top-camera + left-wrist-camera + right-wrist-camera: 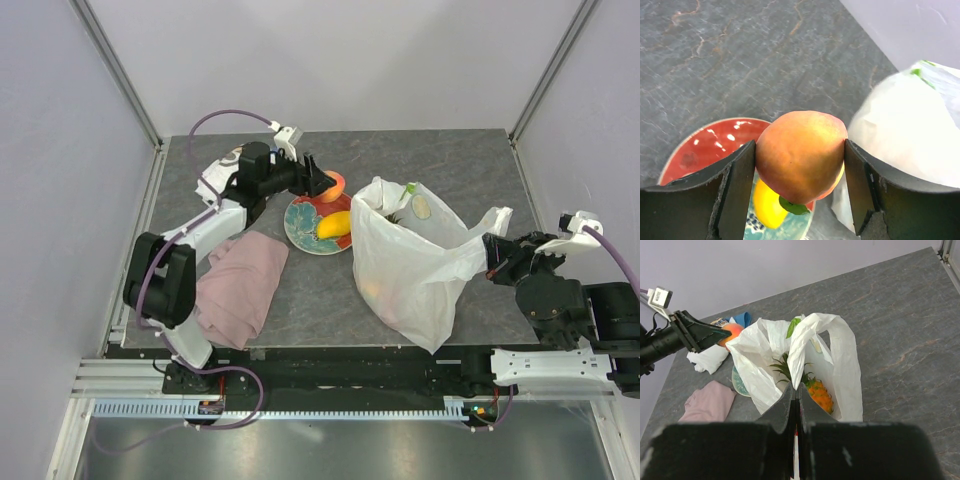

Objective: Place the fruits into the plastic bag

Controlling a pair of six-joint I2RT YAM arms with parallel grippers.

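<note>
Where the grey tabletop [330, 320] starts on the left, a pink cloth [240, 285] lies crumpled, left of the red-and-teal plate [300, 222] and nearer the arm bases. White cloth [707, 357] sits bunched left of the plate on its far side.

Left gripper [316, 180] hangs over the plate's far rim. Its fingers [737, 190] are clamped on both flanks of the peach [802, 155], which is held up clear of the plate. One yellow-orange mango [334, 225] lies on the plate's right half, directly under the peach in the wrist view.

Just right of the plate stands the plastic bag [405, 265], translucent white, mouth gaping upward. Its tall near wall rises between the plate and the bag's interior. Pineapple [819, 395] is inside, green crown pointing toward the plate side. Other contents too veiled to tell.

Well right of the plate, past the bag, the right gripper [490, 255] is pinched tight on the bag's handle loop, holding that side up.
</note>
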